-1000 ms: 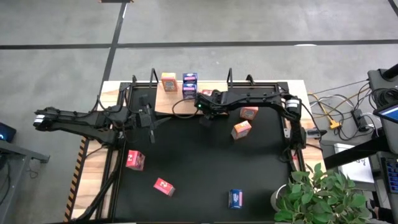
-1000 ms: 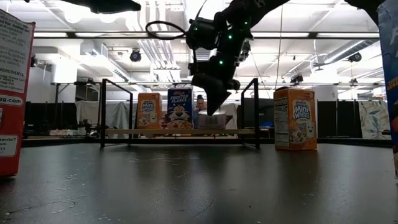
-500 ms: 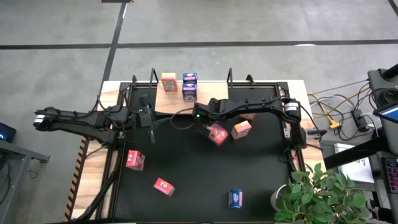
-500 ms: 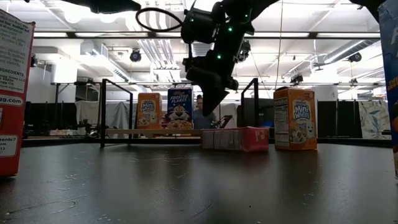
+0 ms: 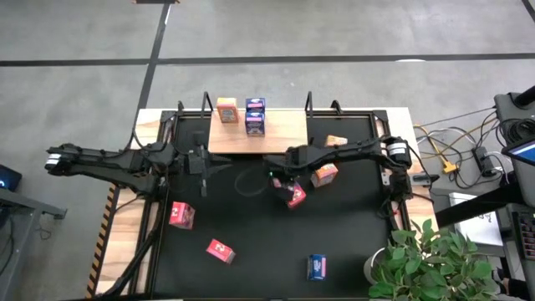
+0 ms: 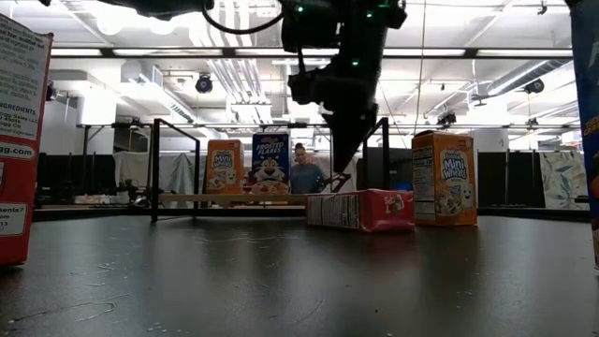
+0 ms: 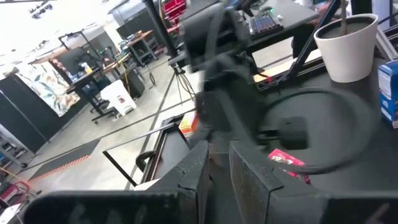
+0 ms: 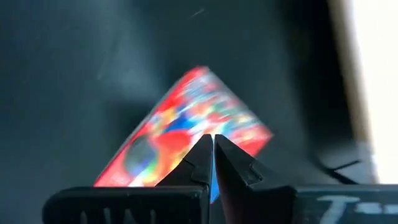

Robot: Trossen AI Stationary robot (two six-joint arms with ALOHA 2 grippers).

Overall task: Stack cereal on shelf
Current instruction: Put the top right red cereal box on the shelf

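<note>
Black counter mat (image 5: 251, 234) carrying a red cereal box (image 5: 293, 194), lying flat beneath the right gripper (image 5: 279, 181), fingers (image 8: 202, 163) pressed together, empty.

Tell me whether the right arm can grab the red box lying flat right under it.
Probably yes. The right gripper hangs just above the red box with bare mat around it, and the nearest orange box stands clear. Its fingers are shut, so they must open first.

Your right arm reaches in from the right across the middle of the counter, its right gripper (image 5: 282, 179) pointing down with the jaws pressed together and empty. Your left arm lies stretched along the left side, left gripper (image 5: 203, 164) jaws nearly closed, holding nothing.
</note>
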